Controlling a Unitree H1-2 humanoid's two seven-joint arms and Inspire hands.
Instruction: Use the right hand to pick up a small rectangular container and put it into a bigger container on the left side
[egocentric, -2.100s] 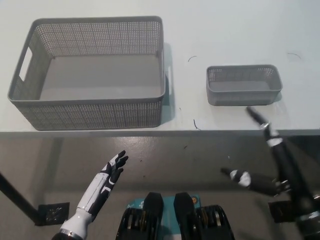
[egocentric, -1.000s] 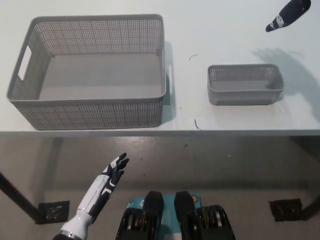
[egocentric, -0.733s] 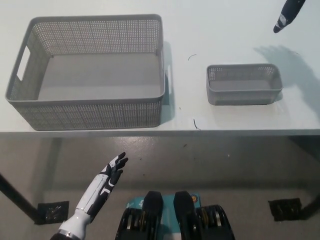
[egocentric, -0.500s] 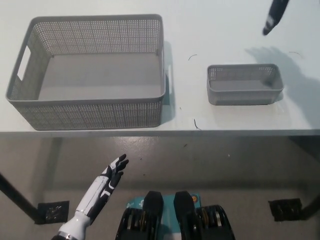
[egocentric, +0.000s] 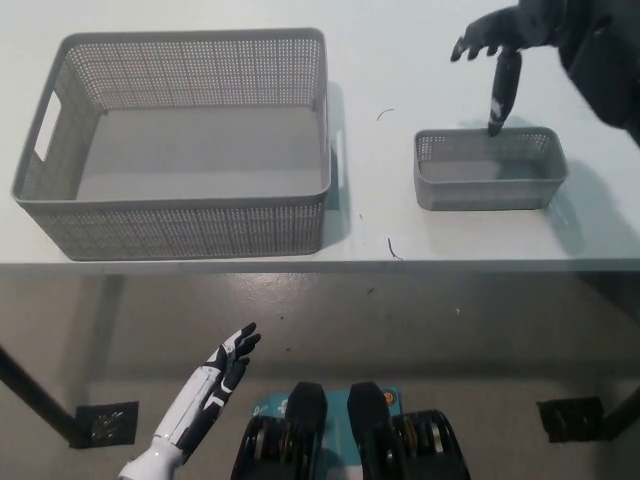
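Observation:
A small grey perforated rectangular container (egocentric: 490, 169) sits on the white table (egocentric: 440, 90), right of centre. My black right hand (egocentric: 512, 45) hovers just above its far rim, open, fingers spread, one pointing down at the rim. A big grey perforated basket (egocentric: 180, 140) with side handles stands to the left, empty. My white left hand (egocentric: 215, 380) rests low, below the table edge, open and holding nothing.
The table's front edge (egocentric: 320, 263) runs across the middle of the picture, with floor below it. A gap of bare tabletop separates the two containers. Small dark scuff marks (egocentric: 392, 248) lie near the front edge.
My right hand has come down and left from the upper right corner to just over the small container's far rim. The left hand barely moved.

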